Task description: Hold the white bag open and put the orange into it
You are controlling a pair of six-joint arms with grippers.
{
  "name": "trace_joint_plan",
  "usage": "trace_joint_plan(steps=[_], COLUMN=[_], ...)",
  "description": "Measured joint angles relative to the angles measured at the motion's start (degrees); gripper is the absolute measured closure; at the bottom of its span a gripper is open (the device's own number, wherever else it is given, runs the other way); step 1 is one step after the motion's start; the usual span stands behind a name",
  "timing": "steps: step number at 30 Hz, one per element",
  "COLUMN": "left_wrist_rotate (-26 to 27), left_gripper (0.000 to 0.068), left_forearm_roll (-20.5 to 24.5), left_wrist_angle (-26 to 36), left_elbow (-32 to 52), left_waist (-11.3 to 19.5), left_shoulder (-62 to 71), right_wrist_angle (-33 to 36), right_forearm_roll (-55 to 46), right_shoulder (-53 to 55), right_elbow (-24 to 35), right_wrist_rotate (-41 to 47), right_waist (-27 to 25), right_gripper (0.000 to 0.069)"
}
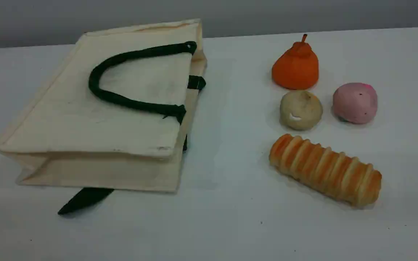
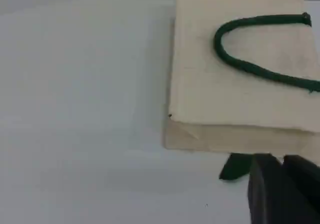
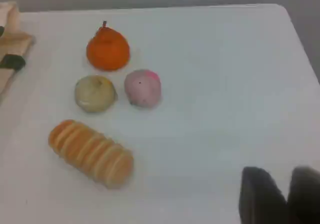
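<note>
The white bag (image 1: pixel 85 108) lies flat on its side at the table's left, its mouth facing right and its dark green handle (image 1: pixel 100 90) resting on top. Another green strap (image 1: pixel 85 199) pokes out from under its near edge. The orange (image 1: pixel 296 69) stands upright at the back right, apart from the bag. Neither arm shows in the scene view. In the left wrist view my left gripper (image 2: pixel 282 184) hovers near the bag's (image 2: pixel 240 98) bottom corner, fingers nearly together and empty. My right gripper (image 3: pixel 286 194) hangs well right of the orange (image 3: pixel 107 48), a narrow gap between its fingers, holding nothing.
A beige ball (image 1: pixel 300 110) and a pink ball (image 1: pixel 355 102) sit just in front of the orange. A striped bread loaf (image 1: pixel 325 170) lies nearer the front. The table's right edge (image 3: pixel 300 38) shows in the right wrist view.
</note>
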Motion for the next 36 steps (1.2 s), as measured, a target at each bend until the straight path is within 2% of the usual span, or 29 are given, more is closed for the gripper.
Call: trace_joint_plan(steps=[30, 36], left_wrist_rotate=[0.0, 0.0], left_gripper=[0.061, 0.061], left_forearm_roll=[0.0, -1.1], left_wrist_angle=[0.0, -0.1], left_elbow=[0.0, 0.0], left_waist=[0.0, -2.8], left_shoulder=[0.0, 0.0], right_wrist_angle=[0.0, 0.0], right_forearm_roll=[0.0, 0.0], right_shoulder=[0.0, 0.0], right_elbow=[0.0, 0.0], right_wrist_rotate=[0.0, 0.0], right_waist=[0.0, 0.0], right_gripper=[0.0542, 0.0542])
